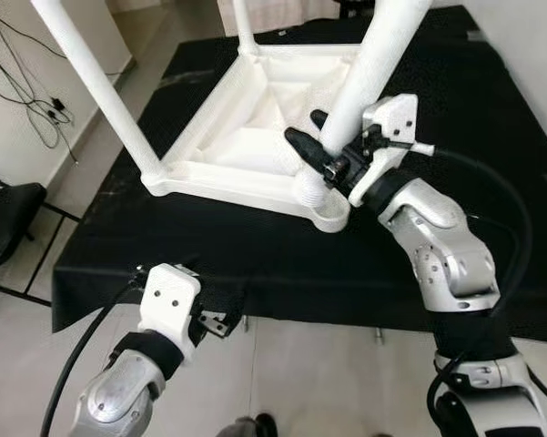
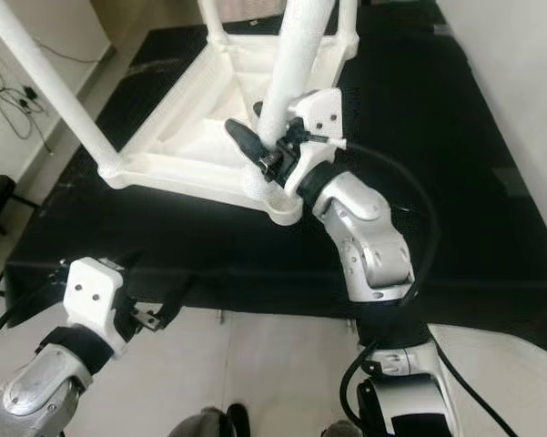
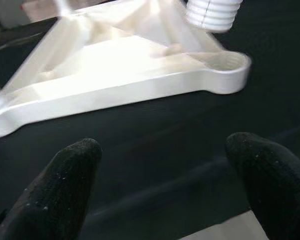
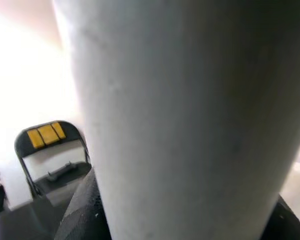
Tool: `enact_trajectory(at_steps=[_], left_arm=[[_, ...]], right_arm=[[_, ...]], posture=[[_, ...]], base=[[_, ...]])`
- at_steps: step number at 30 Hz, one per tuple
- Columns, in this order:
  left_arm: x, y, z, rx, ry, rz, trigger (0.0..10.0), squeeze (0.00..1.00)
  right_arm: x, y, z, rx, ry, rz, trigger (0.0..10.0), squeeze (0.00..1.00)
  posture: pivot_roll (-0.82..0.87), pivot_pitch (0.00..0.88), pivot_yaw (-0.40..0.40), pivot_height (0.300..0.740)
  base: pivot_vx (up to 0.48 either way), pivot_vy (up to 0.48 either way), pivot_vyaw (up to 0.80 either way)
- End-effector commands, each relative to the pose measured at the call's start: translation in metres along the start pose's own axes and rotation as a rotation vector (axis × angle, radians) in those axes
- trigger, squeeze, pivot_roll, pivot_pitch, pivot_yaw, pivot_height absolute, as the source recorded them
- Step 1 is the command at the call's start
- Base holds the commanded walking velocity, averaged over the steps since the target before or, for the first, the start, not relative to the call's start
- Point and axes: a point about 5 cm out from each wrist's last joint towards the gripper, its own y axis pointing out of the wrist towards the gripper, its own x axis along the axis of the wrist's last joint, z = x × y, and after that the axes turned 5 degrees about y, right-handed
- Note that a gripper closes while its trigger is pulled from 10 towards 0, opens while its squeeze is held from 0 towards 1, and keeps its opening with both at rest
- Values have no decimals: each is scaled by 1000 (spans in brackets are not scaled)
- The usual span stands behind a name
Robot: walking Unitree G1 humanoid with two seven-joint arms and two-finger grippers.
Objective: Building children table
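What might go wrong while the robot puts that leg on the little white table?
The right gripper holds the white leg tilted, its threaded end just above the corner socket. Screwed in crooked, the threads may jam. The upside-down tabletop lies loose on the black cloth, and the left gripper is open, not steadying it, so it may slide.

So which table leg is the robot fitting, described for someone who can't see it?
On the black cloth lies an upturned white tabletop with legs pointing up. The one being fitted is the leg at the near right corner, in the right gripper, its threaded end above the socket.
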Motion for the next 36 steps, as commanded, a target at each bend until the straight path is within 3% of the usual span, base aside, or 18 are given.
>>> enact_trajectory(at_steps=[1,7,14,20,22,25,29,34,36], left_arm=[[-1,-3,3,1,21,9,10000,0],[-1,-3,2,-7,21,7,10000,0],[-2,-4,-3,-60,17,24,10000,0],[-3,-8,-10,-132,-10,34,10000,0],[-4,-16,-27,-286,-41,53,10000,0],[-4,-20,-34,-346,-54,56,10000,0],[-4,-27,-44,-439,-96,70,10000,0],[-4,-30,-47,-461,-115,69,10000,0],[-3,-33,-48,-464,-136,59,10000,0]], right_arm=[[4,4,10,41,-5,-29,10000,0],[3,5,10,37,6,-22,10000,0],[4,-3,27,270,0,8,10000,0],[4,-11,30,379,-28,45,10000,0],[1,-20,24,494,-111,141,10000,0],[-1,-22,17,526,-161,197,10000,0],[-11,-23,-1,565,-283,377,10000,0],[-12,-21,-12,573,-274,442,10000,0],[-7,-18,-24,549,-240,447,10000,0]], posture=[[-59,203,132,740],[-57,205,128,740],[-58,208,134,740],[-62,203,136,740],[-62,203,135,740],[-61,208,132,740],[-61,226,129,740],[-58,249,129,740],[-52,273,137,740]], base=[[345,0,0],[347,0,0],[47,0,0],[0,0,0],[0,0,0],[0,0,0],[0,0,0],[0,0,0],[0,0,0]])
